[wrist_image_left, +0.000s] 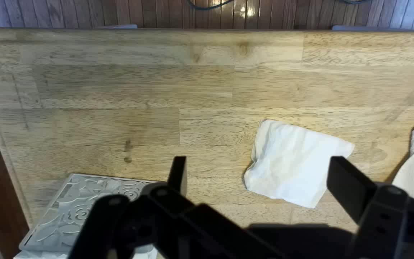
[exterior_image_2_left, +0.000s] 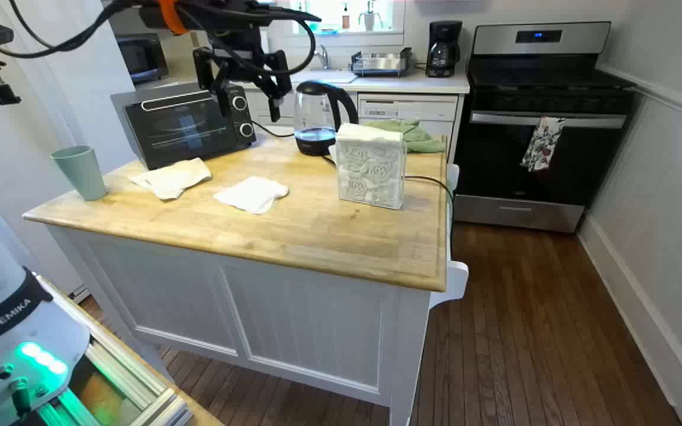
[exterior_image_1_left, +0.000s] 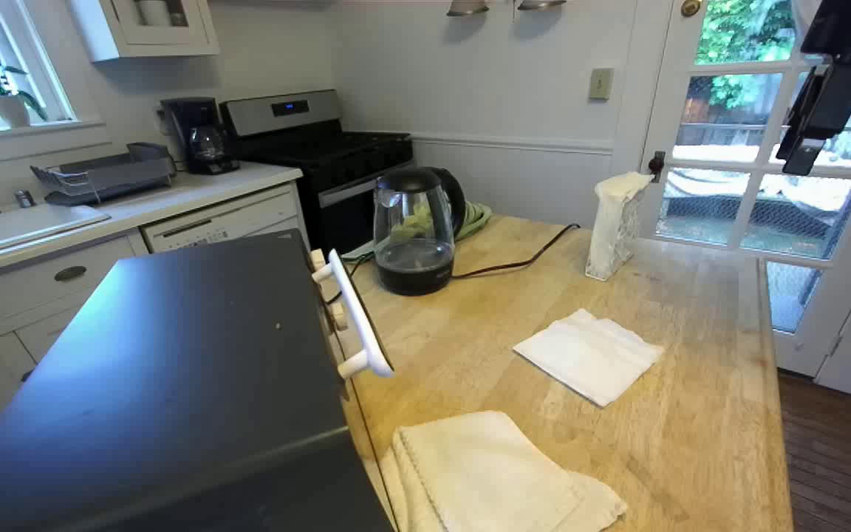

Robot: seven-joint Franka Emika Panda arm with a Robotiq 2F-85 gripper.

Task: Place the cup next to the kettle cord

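Note:
The pale blue-green cup [exterior_image_2_left: 80, 171] stands at the left end of the wooden table in an exterior view, near the robot's base. It is out of view in the wrist view. The clear glass kettle [exterior_image_1_left: 414, 236] with black base and handle stands at the table's far side and also shows in an exterior view [exterior_image_2_left: 315, 118]. Its dark cord [exterior_image_1_left: 518, 264] runs across the wood to the table's edge, partly behind the napkin holder in an exterior view [exterior_image_2_left: 427, 178]. My gripper [exterior_image_2_left: 250, 112] is open and empty, high above the table. In the wrist view its fingers [wrist_image_left: 257, 162] are wide apart.
A napkin holder [exterior_image_2_left: 370, 168] stands near the cord. A toaster oven [exterior_image_2_left: 190, 127] with a white handle stands at the far side. A white cloth [wrist_image_left: 297, 162] lies mid-table, below the gripper in the wrist view. A cream cloth [exterior_image_2_left: 172, 177] lies by the oven.

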